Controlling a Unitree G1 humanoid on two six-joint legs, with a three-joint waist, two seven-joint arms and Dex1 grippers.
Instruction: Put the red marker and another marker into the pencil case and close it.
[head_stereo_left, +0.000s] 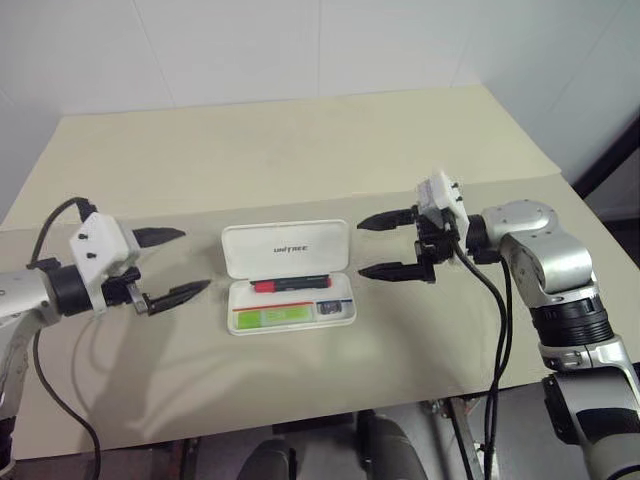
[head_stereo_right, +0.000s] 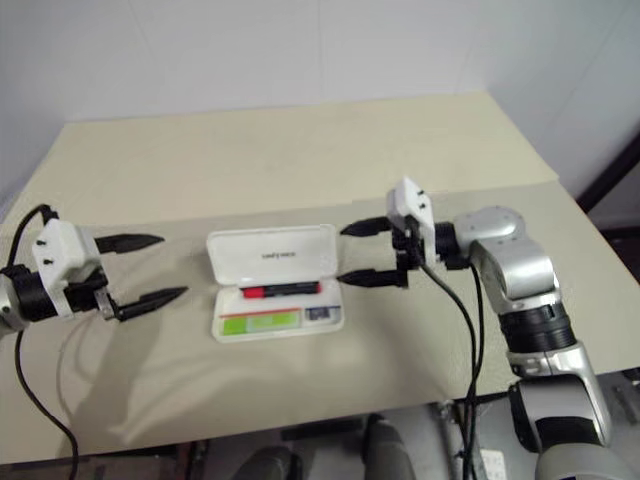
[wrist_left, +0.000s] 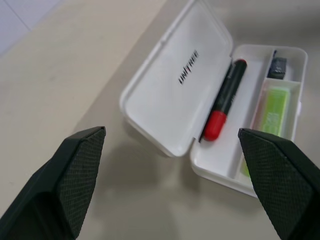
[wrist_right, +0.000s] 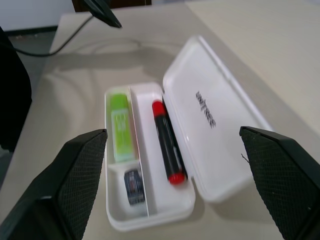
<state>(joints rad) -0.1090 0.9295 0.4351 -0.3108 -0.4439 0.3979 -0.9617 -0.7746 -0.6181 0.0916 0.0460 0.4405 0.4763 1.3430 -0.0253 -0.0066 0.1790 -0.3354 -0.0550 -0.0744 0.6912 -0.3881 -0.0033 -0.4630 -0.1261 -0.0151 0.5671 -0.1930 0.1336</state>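
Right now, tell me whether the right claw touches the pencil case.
Apart. The left eye view shows bare table between the open right claw and the pencil case.

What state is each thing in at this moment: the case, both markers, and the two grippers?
pencil case: lid open, lying on the table
red marker: lying inside the case, in the compartment next to the lid
green highlighter: lying inside the case, in the compartment farther from the lid
small dark block: in the case, beside the highlighter
left gripper: open, empty
right gripper: open, empty
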